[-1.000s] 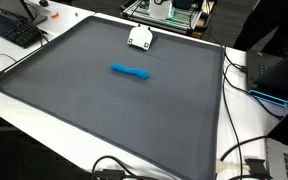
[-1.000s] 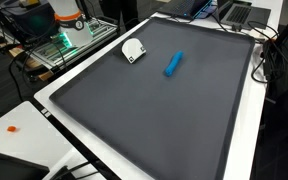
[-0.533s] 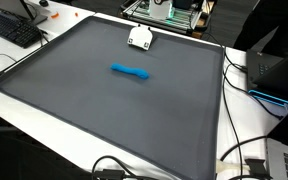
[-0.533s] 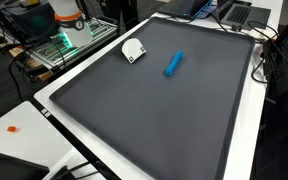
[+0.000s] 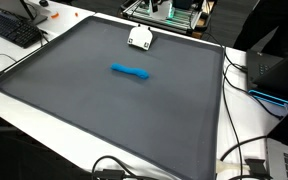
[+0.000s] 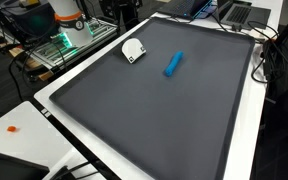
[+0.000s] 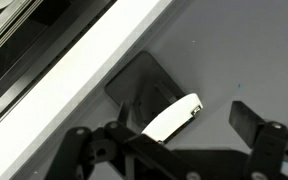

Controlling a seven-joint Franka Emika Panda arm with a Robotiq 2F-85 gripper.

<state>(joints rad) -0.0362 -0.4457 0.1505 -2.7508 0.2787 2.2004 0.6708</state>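
Note:
In the wrist view my gripper [image 7: 192,128] is open, its dark fingers showing at the bottom of the picture. A small white object [image 7: 172,117] with a dark part beside it lies on the grey mat [image 7: 244,50], between the fingers and below them, close to the table's white border [image 7: 74,75]. The fingers do not close on it. In both exterior views the same white object [image 5: 139,38] [image 6: 132,50] sits near the edge of the mat, and a blue elongated object [image 5: 131,71] [image 6: 173,64] lies further in on the mat. The gripper shows near the top edge of the exterior views.
The dark mat [image 5: 114,110] [image 6: 164,120] covers most of the white table. A keyboard [image 5: 12,28] lies off one corner. Electronics on a rack [image 5: 169,10] [image 6: 64,40] stand behind the mat's edge. Cables [image 5: 246,150] and a laptop [image 6: 239,12] lie beside the table.

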